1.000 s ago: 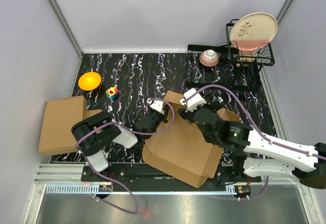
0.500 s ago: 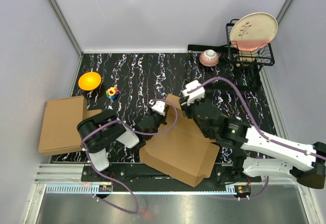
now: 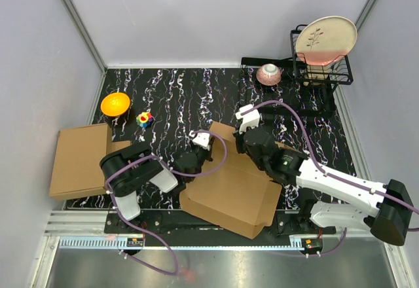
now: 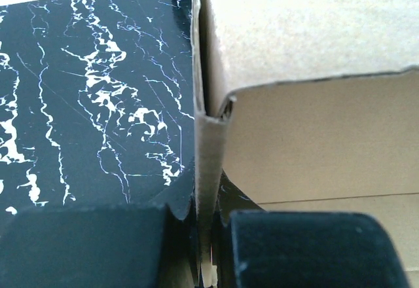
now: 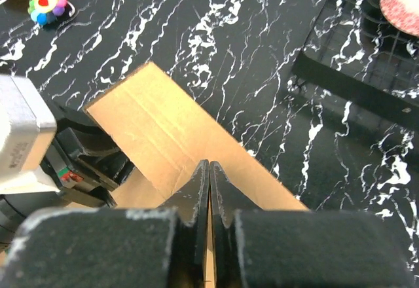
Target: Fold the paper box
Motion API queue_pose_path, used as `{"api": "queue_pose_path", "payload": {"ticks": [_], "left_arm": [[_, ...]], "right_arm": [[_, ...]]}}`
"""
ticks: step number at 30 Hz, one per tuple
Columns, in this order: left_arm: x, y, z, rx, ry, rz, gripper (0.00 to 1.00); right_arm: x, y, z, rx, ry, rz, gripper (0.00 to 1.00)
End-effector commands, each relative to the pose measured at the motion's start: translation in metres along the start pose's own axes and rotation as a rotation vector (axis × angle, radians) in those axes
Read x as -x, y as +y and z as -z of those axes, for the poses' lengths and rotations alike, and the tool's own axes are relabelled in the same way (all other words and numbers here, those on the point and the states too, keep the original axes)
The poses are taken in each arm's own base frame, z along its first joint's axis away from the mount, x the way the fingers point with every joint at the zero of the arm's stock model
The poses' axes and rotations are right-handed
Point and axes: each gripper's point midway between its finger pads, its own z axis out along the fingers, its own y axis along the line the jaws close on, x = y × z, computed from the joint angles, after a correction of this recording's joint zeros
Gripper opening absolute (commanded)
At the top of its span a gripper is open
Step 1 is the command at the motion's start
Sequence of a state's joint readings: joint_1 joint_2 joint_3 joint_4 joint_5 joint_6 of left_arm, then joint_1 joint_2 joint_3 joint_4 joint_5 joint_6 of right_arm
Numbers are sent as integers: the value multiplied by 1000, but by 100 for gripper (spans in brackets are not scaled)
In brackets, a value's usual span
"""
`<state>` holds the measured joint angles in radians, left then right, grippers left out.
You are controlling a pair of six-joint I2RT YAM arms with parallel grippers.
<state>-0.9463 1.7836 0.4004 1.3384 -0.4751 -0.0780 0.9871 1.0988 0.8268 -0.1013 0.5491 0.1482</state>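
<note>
A: Where is the paper box [image 3: 229, 193] found?
B: At the table's near edge, between the arms. One upright wall is clamped by the left gripper [image 4: 206, 235], which is shown clearly only in the left wrist view.
A: And the right gripper [image 5: 209, 170]?
B: Its jaws are pressed together over a flap; no cardboard is pinched. An orange bowl [image 3: 115, 103] is seen well apart, by the left edge.

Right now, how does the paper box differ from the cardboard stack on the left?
The paper box lies between the arms, a wall pinched by the left gripper; the cardboard stack lies untouched. The box has raised walls; the stack is flat. Both are plain brown cardboard.
</note>
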Motion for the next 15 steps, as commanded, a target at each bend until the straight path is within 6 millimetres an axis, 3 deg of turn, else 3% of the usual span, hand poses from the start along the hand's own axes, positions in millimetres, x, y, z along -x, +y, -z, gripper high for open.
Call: {"api": "queue_pose_path", "payload": {"ticks": [1, 6, 8, 9, 14, 15], "left_arm": [[68, 13, 5, 71, -270, 135, 0], [68, 22, 10, 121, -267, 112, 0], [67, 25, 11, 143, -265, 104, 0], [67, 26, 12, 150, -264, 97, 0], [71, 41, 15, 238, -267, 66, 0], [71, 44, 16, 255, -262, 46, 0]], "right_arm": [[-18, 15, -10, 56, 27, -65, 3], [-43, 17, -15, 58, 82, -59, 1], [-40, 14, -14, 43, 71, -63, 0], [-36, 12, -12, 38, 60, -65, 0], [31, -10, 15, -17, -100, -115, 11], [38, -15, 20, -36, -116, -114, 22]]}}
